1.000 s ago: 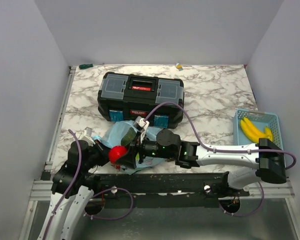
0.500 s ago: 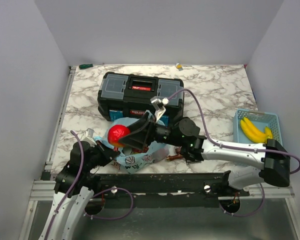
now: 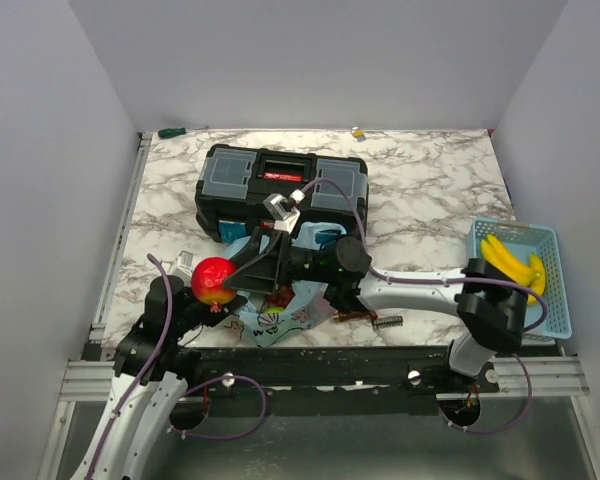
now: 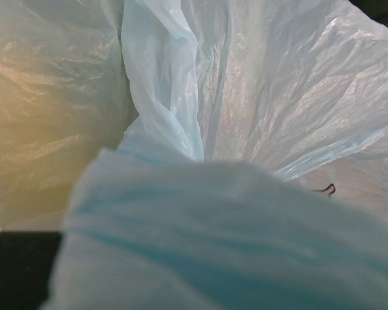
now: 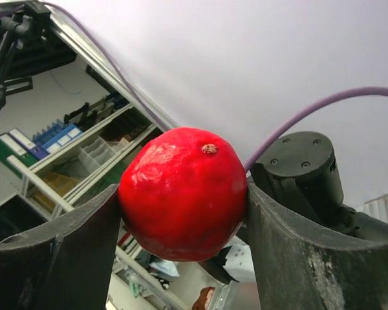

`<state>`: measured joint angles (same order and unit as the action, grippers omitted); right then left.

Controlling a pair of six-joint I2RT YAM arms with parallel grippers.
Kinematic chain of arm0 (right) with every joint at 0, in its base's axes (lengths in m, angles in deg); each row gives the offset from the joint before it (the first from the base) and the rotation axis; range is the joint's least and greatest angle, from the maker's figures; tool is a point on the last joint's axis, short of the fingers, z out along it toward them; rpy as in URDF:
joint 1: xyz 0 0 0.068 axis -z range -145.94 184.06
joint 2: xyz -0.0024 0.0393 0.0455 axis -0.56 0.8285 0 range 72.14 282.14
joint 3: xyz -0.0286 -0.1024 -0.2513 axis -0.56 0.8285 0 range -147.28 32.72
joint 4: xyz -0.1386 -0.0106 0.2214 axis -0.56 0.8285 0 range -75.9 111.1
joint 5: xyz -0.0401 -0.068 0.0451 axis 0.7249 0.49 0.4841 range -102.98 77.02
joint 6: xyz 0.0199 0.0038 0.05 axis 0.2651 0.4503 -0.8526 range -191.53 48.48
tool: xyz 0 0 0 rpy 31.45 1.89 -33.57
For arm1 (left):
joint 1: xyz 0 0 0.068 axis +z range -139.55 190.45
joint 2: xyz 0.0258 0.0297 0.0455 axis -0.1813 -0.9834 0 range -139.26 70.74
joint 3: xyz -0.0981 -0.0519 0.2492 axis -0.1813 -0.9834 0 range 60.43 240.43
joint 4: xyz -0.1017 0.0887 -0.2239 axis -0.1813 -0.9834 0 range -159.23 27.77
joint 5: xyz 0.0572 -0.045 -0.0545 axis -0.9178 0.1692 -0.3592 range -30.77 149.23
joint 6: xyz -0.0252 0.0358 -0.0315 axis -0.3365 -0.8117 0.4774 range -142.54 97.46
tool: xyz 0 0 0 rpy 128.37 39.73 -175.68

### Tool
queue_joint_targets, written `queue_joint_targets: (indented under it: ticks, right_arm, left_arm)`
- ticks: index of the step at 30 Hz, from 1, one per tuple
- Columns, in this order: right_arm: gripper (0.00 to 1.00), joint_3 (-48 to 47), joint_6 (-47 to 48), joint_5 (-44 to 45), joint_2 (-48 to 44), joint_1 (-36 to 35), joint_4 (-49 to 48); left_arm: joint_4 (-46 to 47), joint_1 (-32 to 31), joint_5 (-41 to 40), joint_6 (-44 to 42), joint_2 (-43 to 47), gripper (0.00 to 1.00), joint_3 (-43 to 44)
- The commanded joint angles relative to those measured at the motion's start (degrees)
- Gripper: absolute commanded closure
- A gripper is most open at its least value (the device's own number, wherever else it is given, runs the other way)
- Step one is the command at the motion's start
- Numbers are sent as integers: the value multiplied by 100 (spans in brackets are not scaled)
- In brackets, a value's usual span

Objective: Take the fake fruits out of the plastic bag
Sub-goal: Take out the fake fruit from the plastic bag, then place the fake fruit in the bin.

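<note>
The plastic bag (image 3: 272,318), light blue and crinkled, lies at the table's near edge in front of the toolbox. My right gripper (image 3: 226,281) reaches left across it and is shut on a round red fake fruit (image 3: 211,281), held in the air over the bag's left end. In the right wrist view the red fruit (image 5: 183,192) sits squeezed between both fingers (image 5: 291,239). My left gripper (image 3: 192,303) is at the bag's left edge. Its wrist view is filled with bag film (image 4: 258,97) bunched over the jaws, with a yellowish shape (image 4: 39,129) showing through.
A black toolbox (image 3: 280,190) stands behind the bag. A light-blue mesh basket (image 3: 557,300) with bananas (image 3: 508,262) sits at the right edge. A small dark spring-like item (image 3: 387,322) lies near the front edge. Small green (image 3: 172,132) and yellow (image 3: 357,131) bits lie at the back.
My right gripper has lifted the red fruit up from the bag and carried it left, with the forearm swinging round. The left arm has stayed at the bag's left edge.
</note>
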<state>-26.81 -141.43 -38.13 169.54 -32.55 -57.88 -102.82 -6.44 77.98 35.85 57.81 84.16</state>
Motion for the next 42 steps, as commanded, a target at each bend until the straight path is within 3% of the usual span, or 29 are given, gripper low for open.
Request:
queue_joint_targets:
  ticks: [1,4,6,10,14,18,21,23,28,35,42]
  right_arm:
    - [87,-278,976,248,-910,205,1979]
    - [91,-654,2102,1490,-1448,448,4774]
    - [93,-800,2615,2390,-1712,696,6059]
    - [93,-702,3248,3179,-2259,1630,7263]
    - [93,-1031,4107,5149,-2523,2213,8586]
    - [94,-1008,4399,6934,-2576,2936,9230]
    - [93,-599,4241,7186,-2680,3863,9336]
    - [99,-318,3861,7306,-2780,4345,9495]
    - [99,575,2790,7658,-3124,5148,9767]
    - [99,1598,2040,7599,-3482,5991,9909]
    - [99,1913,1864,6954,-3144,6897,9942]
  left_arm:
    - [-131,-1,-13,-164,47,100,174]
    - [-398,-6,-124,-218,276,100,215]
    - [-545,1,-175,-239,399,100,252]
    - [-773,1,-162,-325,482,100,370]
    - [-976,1,-192,-543,372,100,657]
    - [-1174,1,-349,-1064,-31,100,1214]
    - [-1428,1,-526,-1633,-482,100,1683]
    - [-1601,1,-628,-1972,-736,100,1934]
    - [-1761,1,-741,-2574,-1030,100,2055]
    - [-1669,-3,-495,-2649,-1133,100,2022]
    - [-1719,-3,-487,-2542,-821,100,1914]
